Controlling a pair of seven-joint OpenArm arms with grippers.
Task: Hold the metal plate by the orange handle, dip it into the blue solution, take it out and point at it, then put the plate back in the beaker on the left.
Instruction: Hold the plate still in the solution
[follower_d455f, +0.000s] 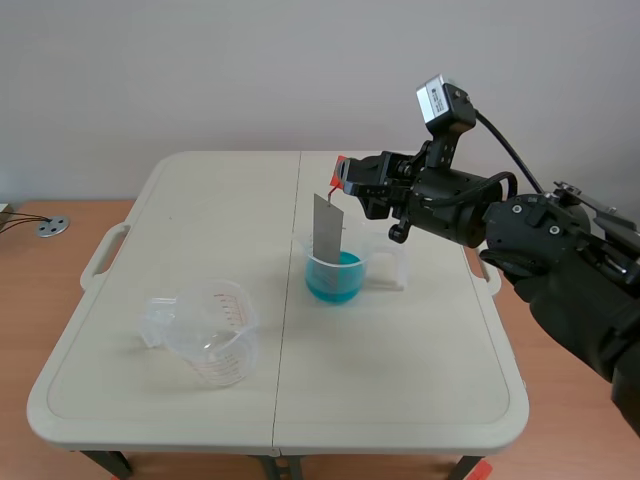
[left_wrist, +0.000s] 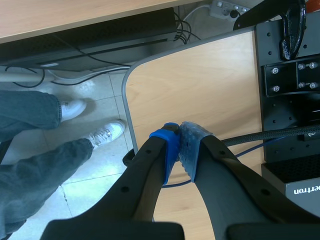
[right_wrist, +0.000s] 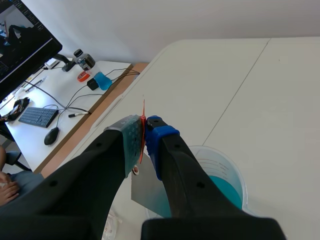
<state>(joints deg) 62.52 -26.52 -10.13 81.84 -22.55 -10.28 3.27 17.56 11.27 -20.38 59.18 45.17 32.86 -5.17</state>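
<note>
The right hand (follower_d455f: 345, 176) is closed on the orange handle (follower_d455f: 338, 165), its pads (right_wrist: 131, 136) pinching it from either side. The metal plate (follower_d455f: 328, 228) hangs from the handle, its lower end inside the beaker of blue solution (follower_d455f: 336, 278) (how deep it sits in the liquid is hard to tell). The empty beaker (follower_d455f: 205, 332) stands well apart, to the left on the worktop (follower_d455f: 420, 380). The left hand (left_wrist: 179, 144) is closed right up with nothing in it, over a wooden desk (left_wrist: 210, 85).

matt metal plate (follower_d455f: 328, 231), clear plastic beaker (follower_d455f: 352, 276)
</note>
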